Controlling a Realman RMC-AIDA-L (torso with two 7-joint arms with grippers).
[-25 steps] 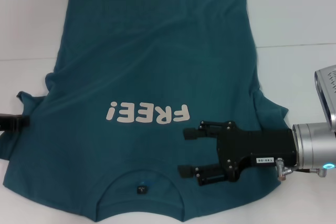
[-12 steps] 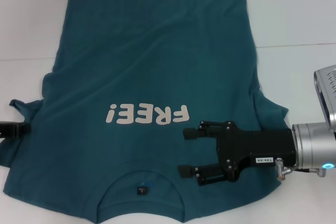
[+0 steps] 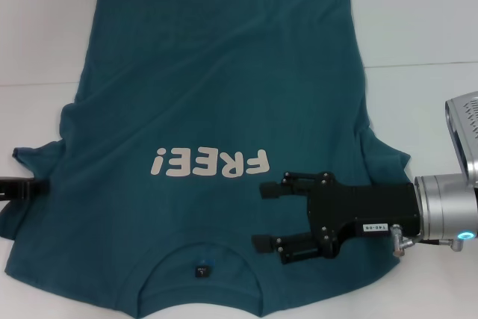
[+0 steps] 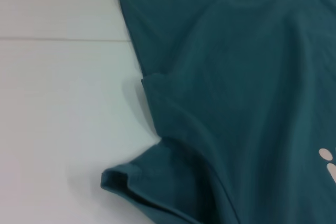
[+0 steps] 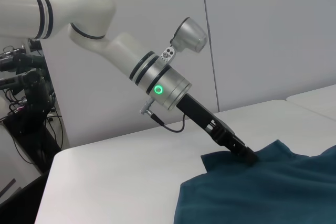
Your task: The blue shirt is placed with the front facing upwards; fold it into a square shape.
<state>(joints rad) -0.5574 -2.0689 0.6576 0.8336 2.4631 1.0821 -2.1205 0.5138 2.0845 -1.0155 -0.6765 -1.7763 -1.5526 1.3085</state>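
Note:
The blue shirt lies spread on the white table, front up. Its "FREE!" print is at mid-chest, and the collar and neck tag are at the near edge. My right gripper hovers open over the chest, just right of the collar, with nothing between its fingers. My left gripper is at the shirt's left sleeve. In the right wrist view the left gripper is shut on the raised sleeve corner of the shirt. The left wrist view shows the rumpled sleeve hem but no fingers.
The white table extends beyond the shirt at the far side and on both flanks, with a seam line across it. In the right wrist view, grey wall panels and a stand with cables lie past the table's edge.
My left gripper has moved toward the near side along the shirt's left edge, and the sleeve tip has shifted with it. The right gripper has stayed in place, open.

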